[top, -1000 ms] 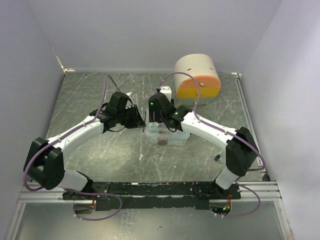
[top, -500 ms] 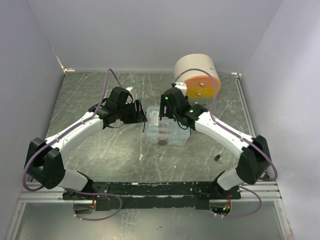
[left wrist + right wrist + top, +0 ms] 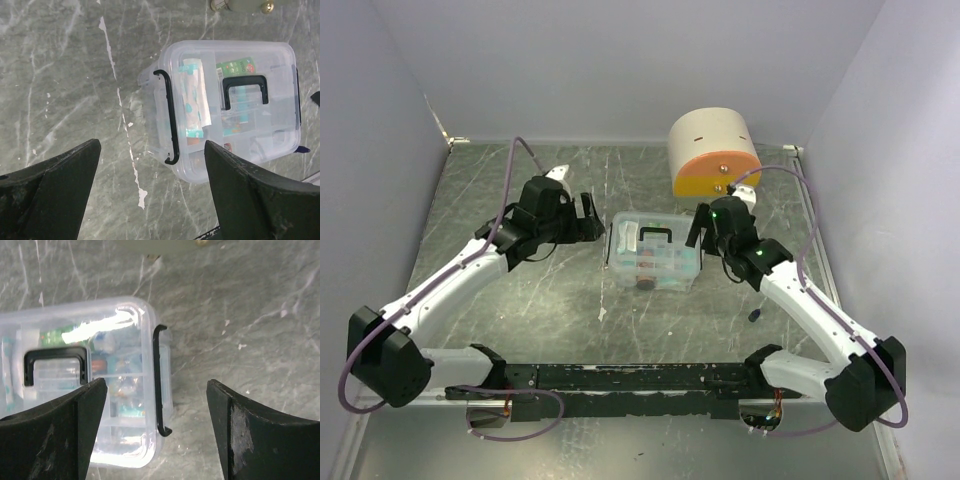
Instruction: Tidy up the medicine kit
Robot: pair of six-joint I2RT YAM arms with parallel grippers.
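Note:
The medicine kit (image 3: 665, 268) is a small clear box at the table's middle, its clear lid down and a black handle (image 3: 655, 238) on top. Packets and small items show through the lid (image 3: 235, 65). A black latch (image 3: 170, 120) runs down its left end and another latch (image 3: 159, 380) down its right end. My left gripper (image 3: 590, 217) hangs open just left of the kit, holding nothing; from its wrist the gripper (image 3: 152, 200) frames bare table and the kit's corner. My right gripper (image 3: 699, 228) is open at the kit's right end, the gripper (image 3: 156, 435) straddling that latch without touching.
A beige rounded cabinet (image 3: 713, 152) with an orange and yellow front stands behind the kit at the back right. A small dark object (image 3: 755, 315) lies on the table by the right arm. Grey walls close in the left, back and right sides.
Both arms have drawn back from above the kit, the left one leftward and the right one rightward. Both grippers have opened wide. The kit's lid and handle now show.

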